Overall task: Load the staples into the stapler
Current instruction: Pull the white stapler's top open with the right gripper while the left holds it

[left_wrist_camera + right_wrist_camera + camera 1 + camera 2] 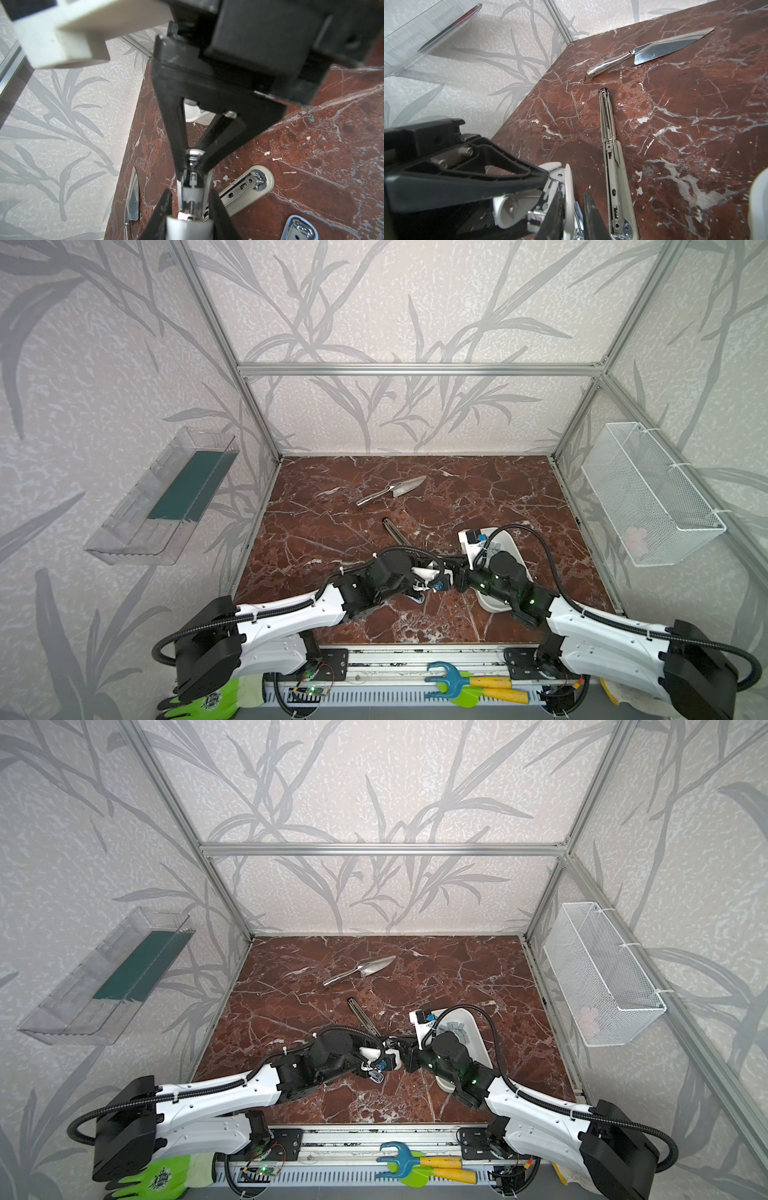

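Nearest us, both grippers meet over the middle of the desk [519, 497] at a white stapler held in the air. The left gripper [191, 212] holds it up off the desk, and the right gripper [574, 214] appears pinched on its chrome tip, jaws almost together. We mark the relation that matters: the magazine rail [392, 531] of another stapler lies flat on the desk, its long axis running from the grippers away toward the far left. The staples [456, 1029] lie the opposite way, to the right of and just beyond the right gripper, in the single white tray [473, 1023] that the right arm overhangs. We judge the right arm the nearer to them, so a strip fetched by it would have to cross back and be turned to match the rail's axis. We count three staplers, one tray, two grippers, and a handful of grey strips heaped touching one another, too small to number surely. Farthest lies one steel cake server [392, 491], apart from the rail.
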You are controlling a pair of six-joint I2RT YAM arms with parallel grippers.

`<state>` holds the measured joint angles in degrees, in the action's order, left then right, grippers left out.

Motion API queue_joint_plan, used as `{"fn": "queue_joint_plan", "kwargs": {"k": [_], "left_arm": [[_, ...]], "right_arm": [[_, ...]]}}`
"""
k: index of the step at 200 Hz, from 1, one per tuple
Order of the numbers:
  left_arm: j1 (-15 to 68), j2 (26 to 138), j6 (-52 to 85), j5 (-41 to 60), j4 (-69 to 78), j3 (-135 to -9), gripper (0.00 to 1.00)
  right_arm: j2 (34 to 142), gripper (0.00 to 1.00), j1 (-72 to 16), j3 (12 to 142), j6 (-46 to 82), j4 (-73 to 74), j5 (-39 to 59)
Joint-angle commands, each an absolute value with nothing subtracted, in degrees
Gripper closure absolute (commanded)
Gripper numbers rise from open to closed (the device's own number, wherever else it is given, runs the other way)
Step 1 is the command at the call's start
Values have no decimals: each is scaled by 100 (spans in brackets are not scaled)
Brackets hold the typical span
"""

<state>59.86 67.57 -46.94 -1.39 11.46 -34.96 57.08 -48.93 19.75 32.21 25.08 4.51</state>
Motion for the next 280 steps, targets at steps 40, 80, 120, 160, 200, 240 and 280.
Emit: {"fn": "queue_joint_plan", "kwargs": {"k": [40,80,120,160,200,240,280], "left_arm": [[6064,6723,-4947,147,1720,-3473,100],[6024,6483,-4947,-97,1932,-3147,100],[5201,5849,-4593,672,2127,-2521,100],[4561,5719,-4274,780,2633,-1992,100],[4509,6697,-4321,371,2892,-2219,98],[4505,7400,-4532,109,3360,-2352,69],[4447,7966,-4730,-446,3569,-2637,63]], "right_arm": [[5897,82,-4921,1982,3493,2904,883],[5781,100,-4913,1730,3594,3068,547],[5494,100,-4904,1467,3609,3140,269],[5226,100,-4895,1352,3791,3145,237],[5150,100,-4896,1336,3831,3226,389],[5073,100,-4895,1318,3897,3262,490],[4936,100,-4896,1310,3954,3265,646]]}}
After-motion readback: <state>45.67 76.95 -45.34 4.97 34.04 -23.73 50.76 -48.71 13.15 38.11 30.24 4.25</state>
